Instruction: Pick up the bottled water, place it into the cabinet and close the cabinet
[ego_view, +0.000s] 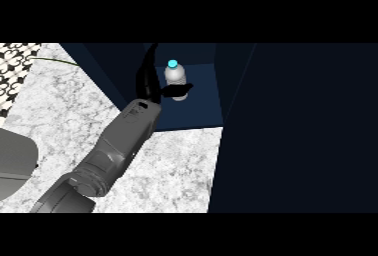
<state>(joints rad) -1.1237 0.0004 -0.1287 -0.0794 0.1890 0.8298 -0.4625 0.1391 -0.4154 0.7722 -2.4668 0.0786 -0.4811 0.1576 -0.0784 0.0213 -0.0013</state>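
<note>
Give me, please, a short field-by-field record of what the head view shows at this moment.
bottle: bottled water, clear with a light blue cap, upright inside the cabinet
cabinet: dark blue cabinet, open, its inner floor visible under the bottle
hand in view: one robot hand, black, open beside the bottle, thumb across in front of it
which hand: cannot tell for sure; the forearm comes in from lower left
other hand: not in view
counter: white marbled counter in front of the cabinet
task stage: bottle inside, released; cabinet not yet closed
</note>
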